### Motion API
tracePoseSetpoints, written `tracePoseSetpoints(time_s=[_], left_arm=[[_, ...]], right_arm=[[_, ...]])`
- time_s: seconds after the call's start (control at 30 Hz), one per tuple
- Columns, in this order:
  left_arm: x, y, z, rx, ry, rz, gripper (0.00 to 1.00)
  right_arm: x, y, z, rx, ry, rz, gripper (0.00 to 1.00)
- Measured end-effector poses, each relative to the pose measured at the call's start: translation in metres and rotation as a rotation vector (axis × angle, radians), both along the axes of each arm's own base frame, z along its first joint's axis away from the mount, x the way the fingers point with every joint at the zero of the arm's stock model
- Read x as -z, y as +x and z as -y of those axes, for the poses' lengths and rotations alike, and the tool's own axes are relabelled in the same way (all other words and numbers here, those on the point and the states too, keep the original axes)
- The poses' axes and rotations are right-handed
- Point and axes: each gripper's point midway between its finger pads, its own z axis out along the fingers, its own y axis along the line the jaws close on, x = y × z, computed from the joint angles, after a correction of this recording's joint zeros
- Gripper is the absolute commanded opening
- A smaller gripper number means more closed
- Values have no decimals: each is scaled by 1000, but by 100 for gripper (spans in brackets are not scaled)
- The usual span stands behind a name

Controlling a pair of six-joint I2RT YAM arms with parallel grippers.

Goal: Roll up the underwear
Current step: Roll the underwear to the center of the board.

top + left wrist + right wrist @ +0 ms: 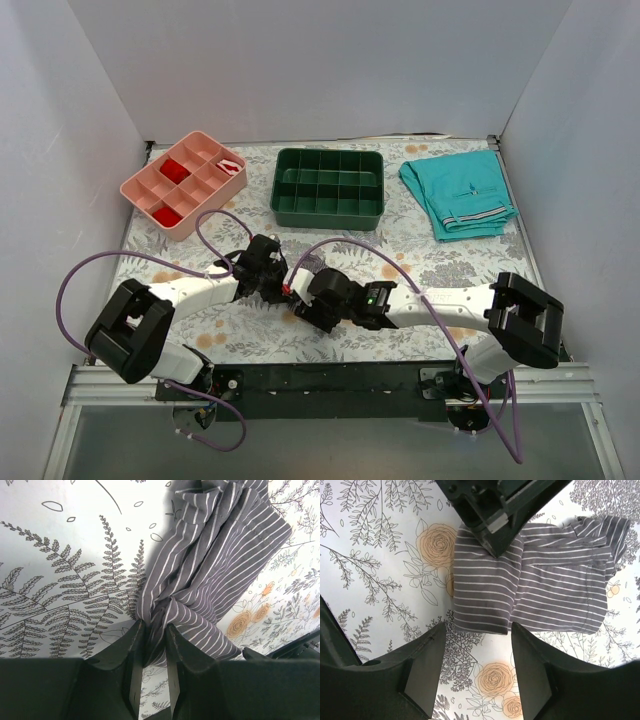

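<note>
The underwear (215, 565) is grey with thin white stripes and lies bunched on the flower-print tablecloth. My left gripper (156, 630) is shut on a gathered fold at its near edge. In the right wrist view the underwear (550, 590) lies partly folded, with the left gripper's fingers (490, 515) on its far edge. My right gripper (477, 626) is open and empty, its jaws standing wide just short of the cloth's near edge. In the top view the left gripper (268, 272) and right gripper (318, 297) meet at the table's front middle and hide the underwear.
A pink divided tray (185, 183) stands at the back left and a dark green divided tray (328, 187) at the back middle. Folded teal shorts (460, 193) lie at the back right. White walls enclose the table.
</note>
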Motion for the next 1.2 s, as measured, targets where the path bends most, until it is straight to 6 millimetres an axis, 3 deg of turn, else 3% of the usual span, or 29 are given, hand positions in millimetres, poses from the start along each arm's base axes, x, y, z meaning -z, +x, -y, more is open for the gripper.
tracePoseSetpoints(time_s=[0.57,0.93,1.2], left_arm=[[0,0,0,4,-8,-7,7],[0,1,0,2,-13,-12,6],[1,2,0,0,-18,-19,6]], right_arm=[[18,-5,-5,-80,-60,103,63],[35,4,-8,-74,-114,149,63],[36,9,-12,-52,-111,166,55]])
